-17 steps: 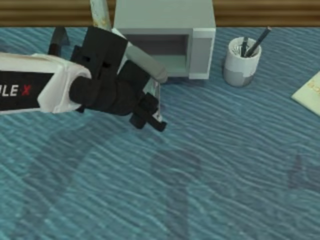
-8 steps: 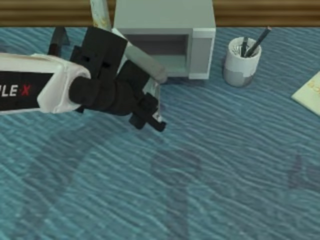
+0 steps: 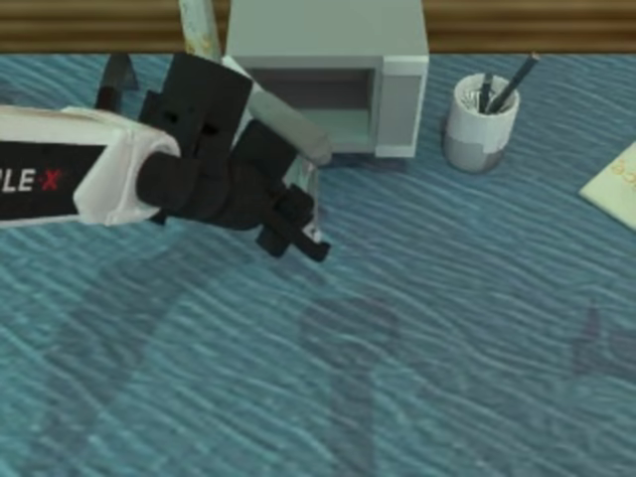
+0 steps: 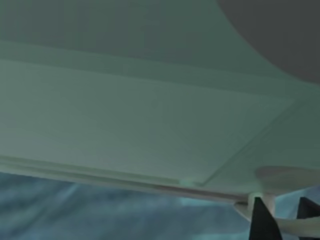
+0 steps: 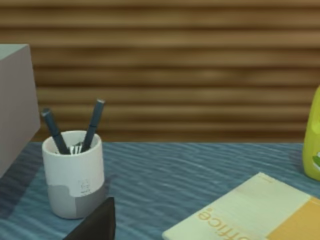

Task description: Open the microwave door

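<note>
The microwave (image 3: 343, 60) stands at the table's far edge, cavity exposed. The microwave door (image 3: 288, 124) is swung partly open; much remains. The left gripper (image 3: 303, 224) is closed on the door's handle edge.

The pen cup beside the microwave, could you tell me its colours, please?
The pen cup is white above, grey below; clearest in the right wrist view.

The table (image 3: 427, 328) has a blue-teal wavy surface that runs back to a brown slatted wall. Just beyond the left gripper (image 3: 298, 231) the microwave (image 3: 328, 40) stands on it, and farther off to that gripper's right are a white cup (image 3: 480, 123) holding dark pens and a pale booklet (image 3: 614, 185) at the right edge. A yellow bottle (image 5: 312, 135) stands beside the booklet.
</note>
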{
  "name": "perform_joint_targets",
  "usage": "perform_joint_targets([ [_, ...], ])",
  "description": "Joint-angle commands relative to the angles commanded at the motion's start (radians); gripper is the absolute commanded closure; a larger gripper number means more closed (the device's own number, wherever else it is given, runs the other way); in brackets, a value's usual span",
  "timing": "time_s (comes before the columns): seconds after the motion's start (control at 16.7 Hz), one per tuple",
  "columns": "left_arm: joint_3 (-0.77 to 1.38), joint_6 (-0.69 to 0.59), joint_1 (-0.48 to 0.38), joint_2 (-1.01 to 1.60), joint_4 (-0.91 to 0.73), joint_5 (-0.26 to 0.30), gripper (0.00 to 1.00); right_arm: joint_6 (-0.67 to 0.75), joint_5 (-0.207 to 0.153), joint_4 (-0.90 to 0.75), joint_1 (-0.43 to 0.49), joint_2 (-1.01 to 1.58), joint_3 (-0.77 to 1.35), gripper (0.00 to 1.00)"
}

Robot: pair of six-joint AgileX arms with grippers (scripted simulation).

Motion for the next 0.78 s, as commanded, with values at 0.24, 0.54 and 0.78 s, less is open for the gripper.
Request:
perform_joint_targets([
  [0.24,-0.005,0.039,0.016,-0.004,-0.012,0.024,1.00,0.000,0.000,0.000,0.000,0.000,0.000,0.00],
  [0.54,-0.011,0.107,0.050,-0.018,-0.030,0.070,1.00,0.000,0.000,0.000,0.000,0.000,0.000,0.00],
  [0.78,-0.013,0.119,0.056,-0.019,-0.034,0.078,1.00,0.000,0.000,0.000,0.000,0.000,0.000,0.00],
])
